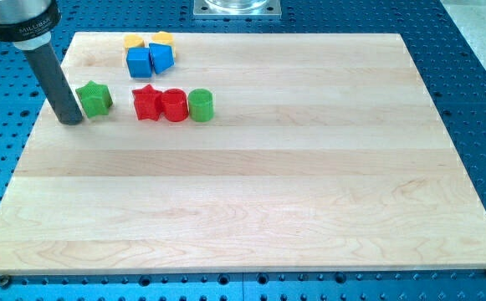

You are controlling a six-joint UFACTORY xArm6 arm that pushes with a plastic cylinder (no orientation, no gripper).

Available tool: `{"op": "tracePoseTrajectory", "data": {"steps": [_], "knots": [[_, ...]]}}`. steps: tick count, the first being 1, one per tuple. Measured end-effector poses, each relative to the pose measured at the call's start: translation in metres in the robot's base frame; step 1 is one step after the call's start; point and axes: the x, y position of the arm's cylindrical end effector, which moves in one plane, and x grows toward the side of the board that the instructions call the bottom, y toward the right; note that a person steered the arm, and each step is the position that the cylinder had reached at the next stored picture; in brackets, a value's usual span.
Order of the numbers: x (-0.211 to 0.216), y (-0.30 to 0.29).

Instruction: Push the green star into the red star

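Observation:
The green star (94, 98) lies near the board's upper left. The red star (146, 103) lies to its right, with a gap of bare wood between them. My tip (71, 120) rests on the board just to the left of the green star, close to it or touching it; I cannot tell which. The dark rod rises from the tip toward the view's top left.
A red cylinder (174, 106) touches the red star's right side, and a green cylinder (201, 105) sits against it. Two blue blocks (150, 59) and two yellow blocks (146, 39) cluster near the top edge of the wooden board (251, 192).

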Motion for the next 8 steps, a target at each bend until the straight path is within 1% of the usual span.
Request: {"op": "tracePoseTrajectory", "data": {"steps": [2, 3, 4, 5, 6, 7, 8], "knots": [[-0.006, 0.029], [-0.012, 0.030], [-0.026, -0.017], [-0.045, -0.042], [-0.080, 0.024], [-0.079, 0.057], [-0.077, 0.057]]}}
